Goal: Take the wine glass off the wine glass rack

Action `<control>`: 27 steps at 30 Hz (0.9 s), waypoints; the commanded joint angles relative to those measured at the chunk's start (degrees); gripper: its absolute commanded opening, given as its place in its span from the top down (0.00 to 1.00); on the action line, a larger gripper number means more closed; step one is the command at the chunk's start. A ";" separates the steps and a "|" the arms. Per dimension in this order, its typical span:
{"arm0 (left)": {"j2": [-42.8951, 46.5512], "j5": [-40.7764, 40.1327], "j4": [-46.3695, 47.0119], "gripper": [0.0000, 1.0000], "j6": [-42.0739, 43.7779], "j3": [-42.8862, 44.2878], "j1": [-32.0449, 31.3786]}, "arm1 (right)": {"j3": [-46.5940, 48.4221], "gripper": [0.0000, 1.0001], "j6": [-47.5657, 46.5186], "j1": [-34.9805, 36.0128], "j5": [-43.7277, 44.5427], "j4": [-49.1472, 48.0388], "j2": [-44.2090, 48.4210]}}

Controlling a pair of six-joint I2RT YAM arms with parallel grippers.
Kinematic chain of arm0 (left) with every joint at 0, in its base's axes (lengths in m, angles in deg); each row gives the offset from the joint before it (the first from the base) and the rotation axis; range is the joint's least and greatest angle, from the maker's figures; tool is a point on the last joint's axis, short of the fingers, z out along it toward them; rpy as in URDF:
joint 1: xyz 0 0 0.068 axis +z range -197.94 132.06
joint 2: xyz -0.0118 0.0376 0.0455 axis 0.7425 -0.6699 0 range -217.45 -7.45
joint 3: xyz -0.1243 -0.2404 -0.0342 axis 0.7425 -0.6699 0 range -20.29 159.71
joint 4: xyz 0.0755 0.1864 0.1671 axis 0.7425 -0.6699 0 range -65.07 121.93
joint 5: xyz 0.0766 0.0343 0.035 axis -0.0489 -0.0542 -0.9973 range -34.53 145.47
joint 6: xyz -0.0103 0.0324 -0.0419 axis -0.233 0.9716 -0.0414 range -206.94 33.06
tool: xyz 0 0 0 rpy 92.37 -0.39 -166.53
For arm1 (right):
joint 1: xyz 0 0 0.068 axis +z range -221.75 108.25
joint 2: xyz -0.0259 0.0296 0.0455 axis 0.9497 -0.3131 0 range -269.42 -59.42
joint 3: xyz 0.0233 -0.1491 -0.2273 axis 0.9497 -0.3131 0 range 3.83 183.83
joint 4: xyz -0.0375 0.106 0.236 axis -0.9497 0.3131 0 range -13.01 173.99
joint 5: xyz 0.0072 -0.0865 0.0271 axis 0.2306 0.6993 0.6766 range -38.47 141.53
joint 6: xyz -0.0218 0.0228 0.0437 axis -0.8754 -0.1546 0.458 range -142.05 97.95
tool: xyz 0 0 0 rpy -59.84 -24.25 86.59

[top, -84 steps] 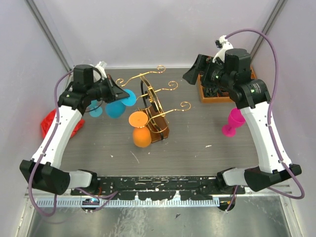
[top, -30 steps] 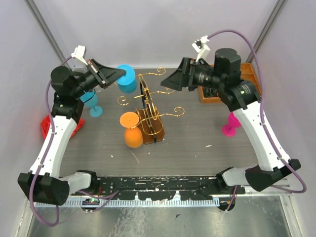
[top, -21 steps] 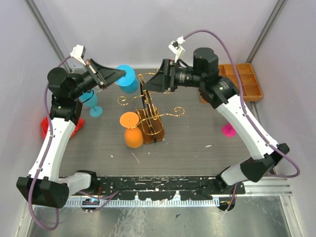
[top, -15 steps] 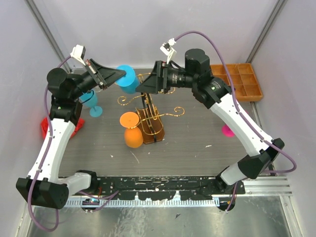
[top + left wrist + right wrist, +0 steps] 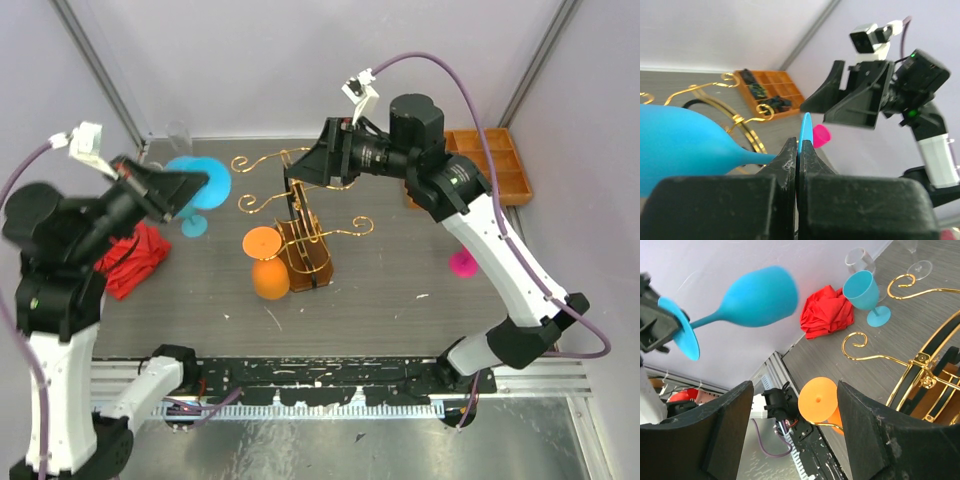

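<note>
Wine glasses, six: large blue glass [image 5: 760, 295], one; small blue glass [image 5: 863, 290], one; orange glass [image 5: 270, 262], one; pink glass [image 5: 462, 263], one; clear glass [image 5: 858, 260], one; second clear glass [image 5: 918, 267], one, cut off at the edge of the right wrist view. Rack [image 5: 318, 255], gold wire: one. Tray [image 5: 505, 170], compartmented: one. Red cloth [image 5: 135, 255]: one.

Overhead fixed view, wrist cameras seemingly face-to-face, sharing rack [image 5: 926, 382]
</note>
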 commanded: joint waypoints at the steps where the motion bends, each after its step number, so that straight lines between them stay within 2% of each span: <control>1: 5.59 -11.07 -16.91 1.00 10.68 -3.24 -0.21 | 2.13 0.27 -1.85 -0.07 1.96 2.43 1.89; 3: 7.30 -7.60 -15.28 1.00 7.91 -6.36 -0.20 | 1.59 0.28 -0.07 -0.01 -1.29 0.57 0.91; 5: 8.12 -1.59 -9.05 1.00 2.29 -10.36 -0.19 | 0.28 0.31 2.67 0.42 -6.29 -3.38 -0.35; 8: 8.80 2.88 -1.42 1.00 -3.04 -13.74 -0.21 | 0.48 0.33 3.72 3.14 -7.75 -6.47 -1.59; 22: 7.77 7.18 7.41 1.00 -9.94 -13.99 -0.21 | 2.19 0.35 2.96 10.74 -8.55 -8.64 -6.81; 27: 7.19 8.09 9.42 1.00 -11.81 -14.86 -0.21 | 0.86 0.40 4.72 11.49 -11.89 -13.75 -6.72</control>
